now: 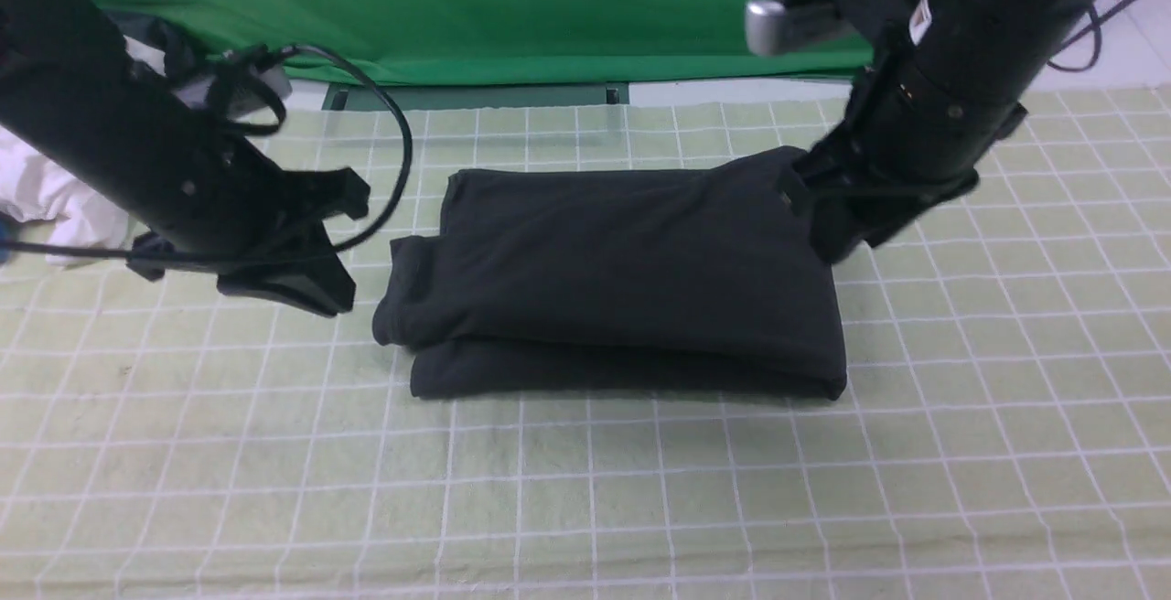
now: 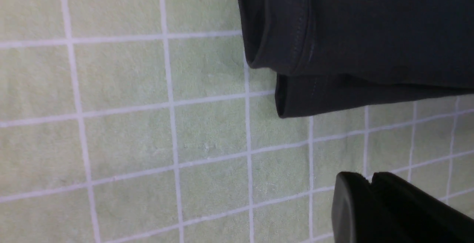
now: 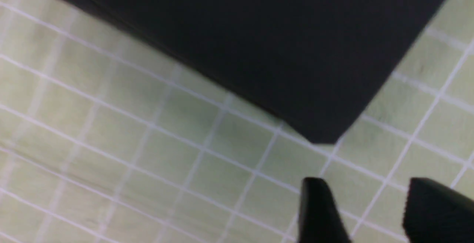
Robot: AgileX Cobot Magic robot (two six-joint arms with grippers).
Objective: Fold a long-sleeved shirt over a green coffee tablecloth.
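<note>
The black long-sleeved shirt [image 1: 613,280] lies folded into a thick rectangle in the middle of the green coffee tablecloth [image 1: 585,490]. Its stacked left edges show in the left wrist view as the shirt [image 2: 351,39], and one corner of the shirt [image 3: 281,46] shows in the right wrist view. My left gripper [image 1: 302,294] hangs just left of the bundle, shut and empty, its left gripper tips [image 2: 370,178] pressed together over the cloth [image 2: 129,124]. My right gripper [image 1: 846,230] is at the bundle's far right corner, open, with nothing between the right gripper tips [image 3: 364,185].
A plain bright green backdrop [image 1: 476,5] hangs behind the table. A white garment [image 1: 46,188] lies at the far left edge behind my left arm. Cables [image 1: 384,124] loop off the left arm.
</note>
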